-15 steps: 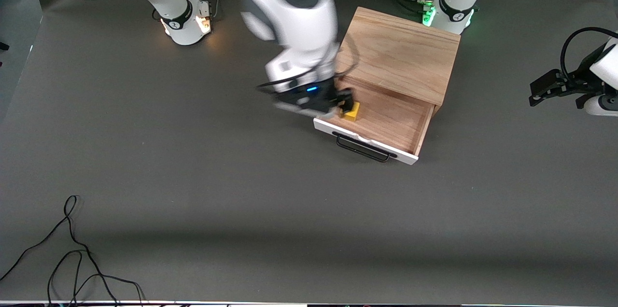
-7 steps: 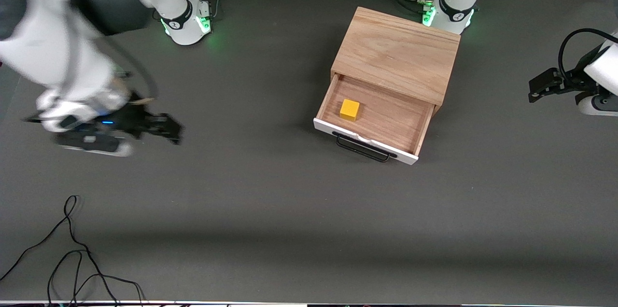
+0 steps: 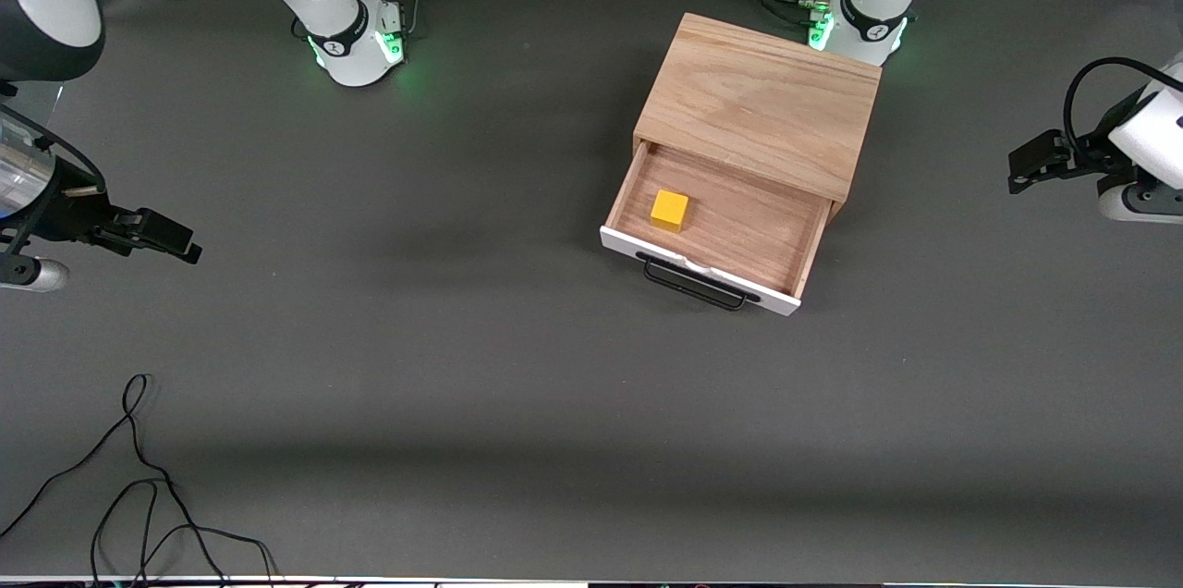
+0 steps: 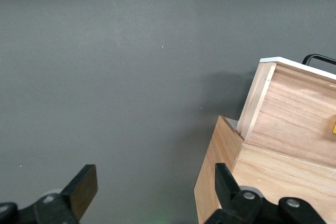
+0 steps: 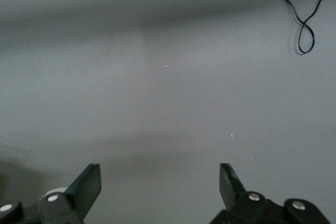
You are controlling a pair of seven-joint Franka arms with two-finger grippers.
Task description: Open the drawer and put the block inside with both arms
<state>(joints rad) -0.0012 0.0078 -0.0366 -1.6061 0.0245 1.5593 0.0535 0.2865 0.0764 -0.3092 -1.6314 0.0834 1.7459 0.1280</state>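
Observation:
The drawer (image 3: 739, 232) stands pulled out of the light oak box (image 3: 762, 98), its white front panel and black wire handle (image 3: 693, 285) facing the front camera. The yellow block (image 3: 669, 210) lies in the drawer, toward the right arm's end. My right gripper (image 3: 180, 241) is open and empty over bare table at the right arm's end, well apart from the box. My left gripper (image 3: 1017, 167) is open and empty at the left arm's end. The left wrist view shows the box (image 4: 252, 182), the drawer's side wall (image 4: 254, 100) and a sliver of the block (image 4: 334, 126).
The grey mat (image 3: 462, 338) covers the table. A loose black cable (image 3: 139, 477) lies at the near corner toward the right arm's end and also shows in the right wrist view (image 5: 299, 14). The green-lit bases (image 3: 360, 42) stand along the robots' edge.
My right gripper let go of the block in the drawer and swung away to the right arm's end of the table. The block stays in the drawer. The left arm barely moved.

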